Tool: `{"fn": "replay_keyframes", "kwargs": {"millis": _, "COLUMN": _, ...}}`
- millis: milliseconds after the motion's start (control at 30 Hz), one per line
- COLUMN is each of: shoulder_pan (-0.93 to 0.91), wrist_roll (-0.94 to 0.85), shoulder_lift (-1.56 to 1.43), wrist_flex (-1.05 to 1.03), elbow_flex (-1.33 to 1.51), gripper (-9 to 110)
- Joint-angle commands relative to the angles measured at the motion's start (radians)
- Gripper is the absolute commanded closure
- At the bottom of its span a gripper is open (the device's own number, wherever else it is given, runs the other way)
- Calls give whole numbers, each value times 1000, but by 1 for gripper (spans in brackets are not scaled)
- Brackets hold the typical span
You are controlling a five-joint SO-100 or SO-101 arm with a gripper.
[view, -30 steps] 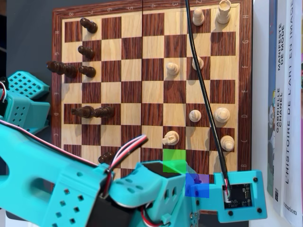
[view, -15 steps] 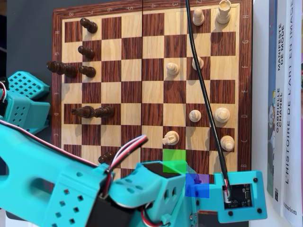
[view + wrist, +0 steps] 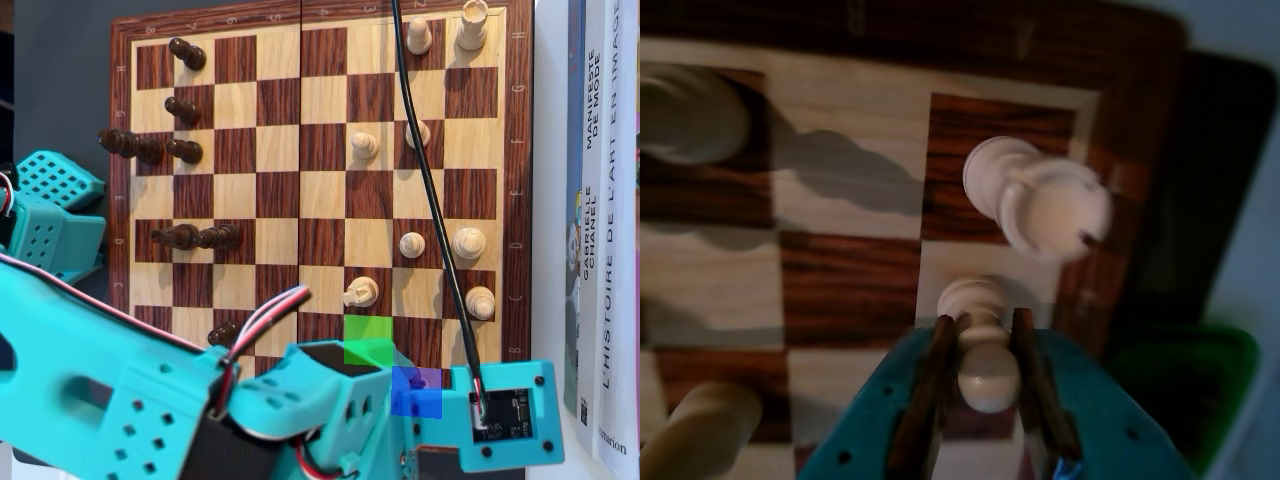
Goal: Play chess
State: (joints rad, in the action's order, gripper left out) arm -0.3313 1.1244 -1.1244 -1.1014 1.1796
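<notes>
Book spines (image 3: 601,230) at the overhead view's right read "GABRIELLE CHANEL", "MANIFESTE DE MODE", and apparently "L'HISTOIRE DE L'ART EN".

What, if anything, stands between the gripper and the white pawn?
Nothing visible: in the wrist view the white pawn already sits inside the gripper, between its fingers. A larger white piece stands one square beyond it.

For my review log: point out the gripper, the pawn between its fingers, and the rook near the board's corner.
gripper (image 3: 985,345), wrist view, between the fingertips.
white pawn (image 3: 987,378), wrist view, on its round head.
white rook (image 3: 1055,210), wrist view, on its top.
</notes>
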Motion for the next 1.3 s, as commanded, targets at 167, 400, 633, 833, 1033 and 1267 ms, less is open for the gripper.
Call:
{"fn": "replay_keyframes", "kwargs": {"millis": 167, "shoulder_pan": -2, "wrist_roll": 9, "shoulder_lift": -262, "wrist_flex": 3, "elbow_flex": 149, "gripper": 99}}
{"fn": "replay_keyframes", "kwargs": {"millis": 400, "shoulder_pan": 44, "wrist_roll": 11, "shoulder_lift": -302, "wrist_flex": 12, "elbow_flex": 258, "gripper": 99}}
{"fn": "replay_keyframes", "kwargs": {"millis": 633, "shoulder_pan": 67, "wrist_roll": 11, "shoulder_lift": -302, "wrist_flex": 12, "elbow_flex": 299, "gripper": 99}}
{"fn": "replay_keyframes", "kwargs": {"millis": 833, "shoulder_pan": 58, "wrist_roll": 11, "shoulder_lift": -295, "wrist_flex": 12, "elbow_flex": 328, "gripper": 99}}
{"fn": "replay_keyframes", "kwargs": {"millis": 1033, "shoulder_pan": 55, "wrist_roll": 11, "shoulder_lift": -293, "wrist_flex": 12, "elbow_flex": 344, "gripper": 99}}
{"fn": "replay_keyframes", "kwargs": {"millis": 1267, "shoulder_pan": 57, "wrist_roll": 11, "shoulder_lift": -245, "wrist_flex": 38, "elbow_flex": 348, "gripper": 99}}
